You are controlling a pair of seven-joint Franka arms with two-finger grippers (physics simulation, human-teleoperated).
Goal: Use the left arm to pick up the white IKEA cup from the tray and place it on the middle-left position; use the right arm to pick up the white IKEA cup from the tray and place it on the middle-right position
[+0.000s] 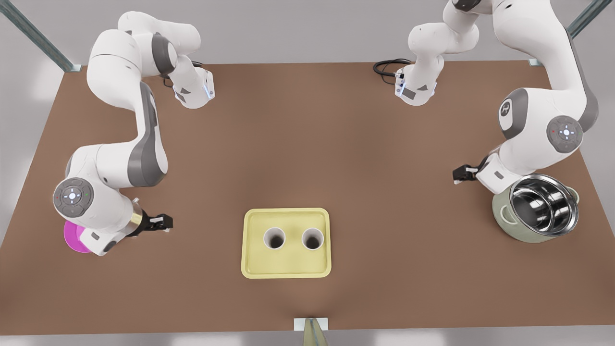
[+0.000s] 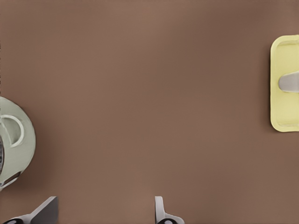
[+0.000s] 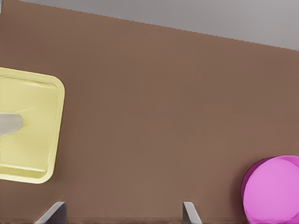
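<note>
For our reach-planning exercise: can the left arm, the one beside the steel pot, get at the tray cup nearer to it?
Probably yes. Only bare tabletop lies between the left gripper, fingers open, and that cup, which stands upright, apart from the other cup.

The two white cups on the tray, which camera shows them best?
The front view: both white cups stand upright, side by side in the yellow tray. Each wrist view catches the side of one cup at its edge.
</note>
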